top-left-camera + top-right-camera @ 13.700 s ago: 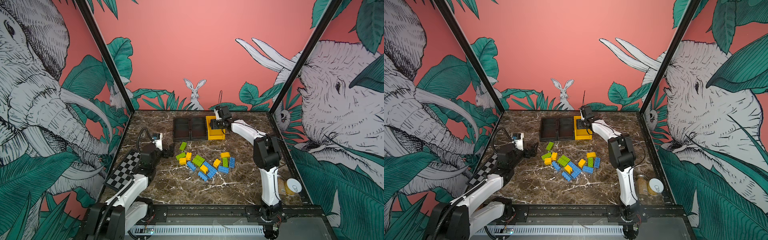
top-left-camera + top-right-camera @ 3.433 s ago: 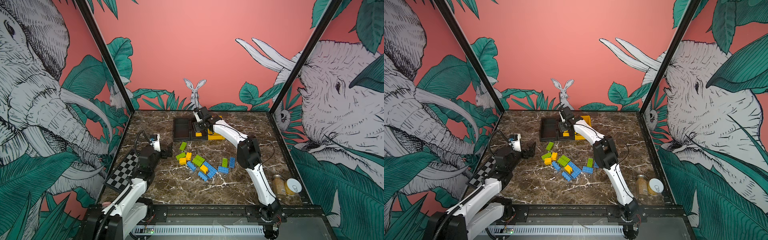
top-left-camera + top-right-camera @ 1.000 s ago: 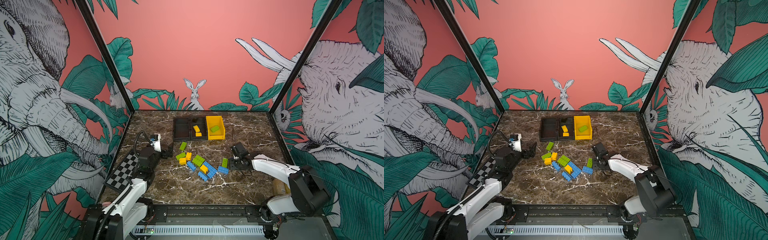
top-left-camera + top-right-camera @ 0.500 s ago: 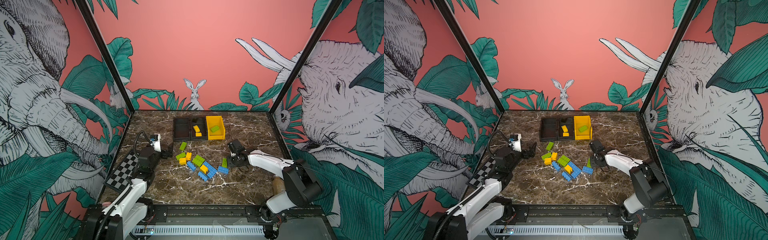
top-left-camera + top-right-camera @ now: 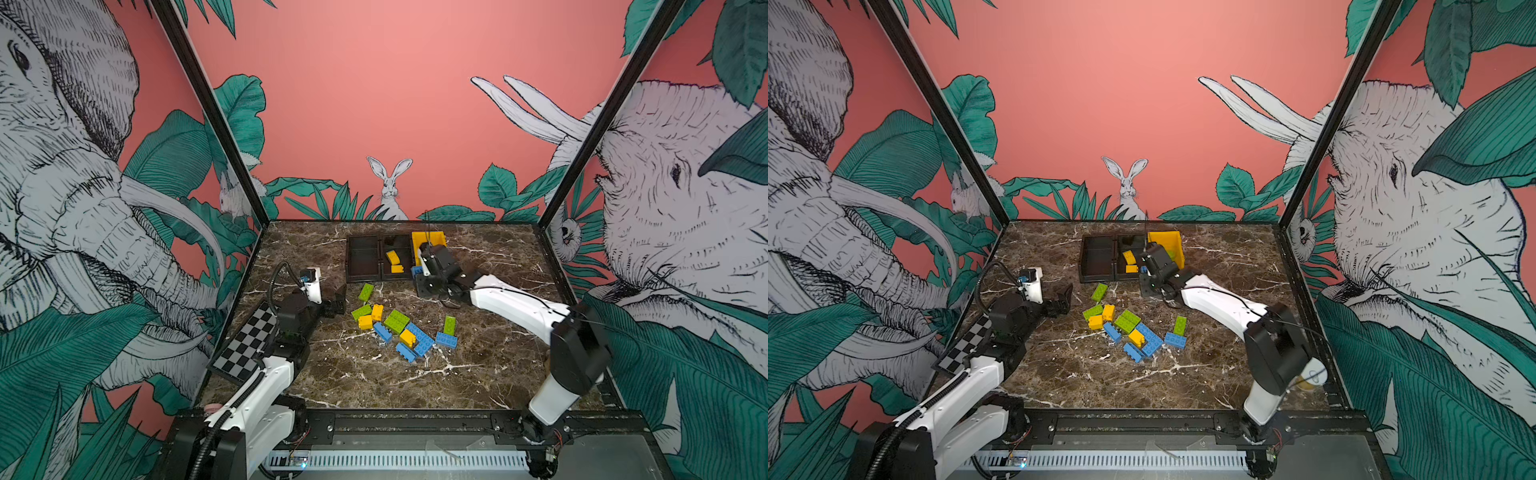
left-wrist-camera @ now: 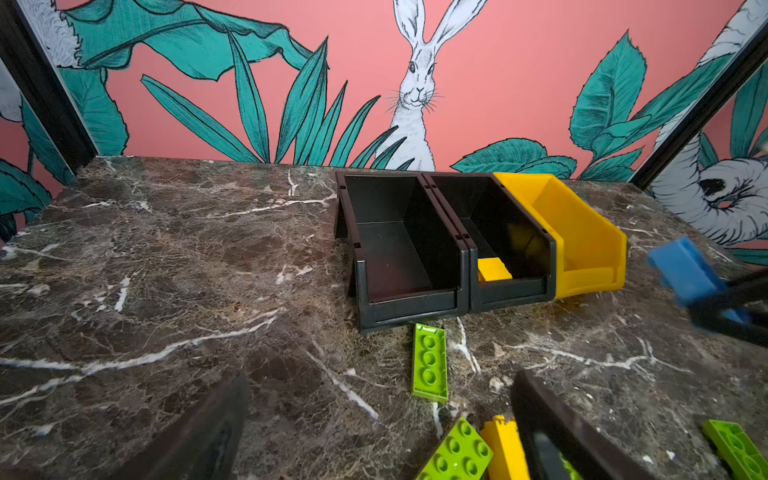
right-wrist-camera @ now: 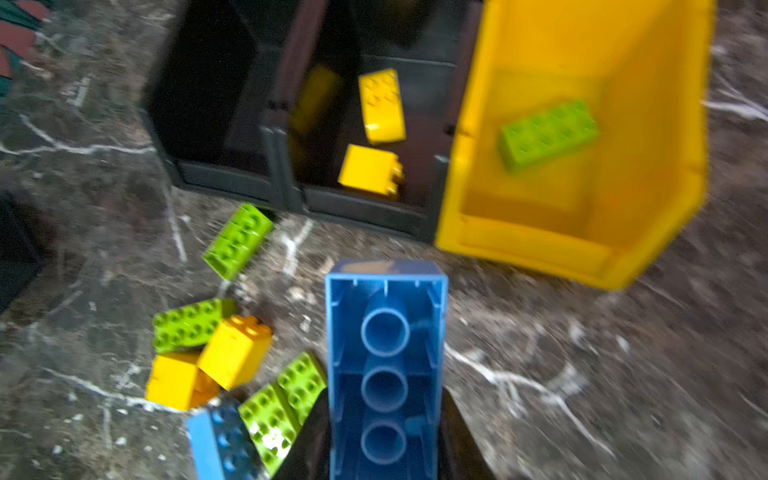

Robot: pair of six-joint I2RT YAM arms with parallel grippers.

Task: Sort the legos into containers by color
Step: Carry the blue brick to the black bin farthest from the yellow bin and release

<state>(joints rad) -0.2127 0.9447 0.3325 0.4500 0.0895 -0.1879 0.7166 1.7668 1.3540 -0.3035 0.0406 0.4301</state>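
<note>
The left claw (image 5: pixel 337 302), jaws apart, sits beside the loose bricks (image 5: pixel 397 320) on the table (image 5: pixel 374 374). The right claw (image 7: pixel 384 436) is clamped on a blue brick (image 7: pixel 384 332), off the table before the black bins (image 5: pixel 365 257). The right wrist view shows a green brick (image 7: pixel 548 133) inside the yellow bin (image 7: pixel 656 208); the left wrist view does not.

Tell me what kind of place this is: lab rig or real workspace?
Probably a robot data-collection cell, not a real workspace: white robot arms on a black front rail, a black-and-white checkerboard board on the marble-pattern tabletop, and pink jungle-mural walls boxing it in.
</note>
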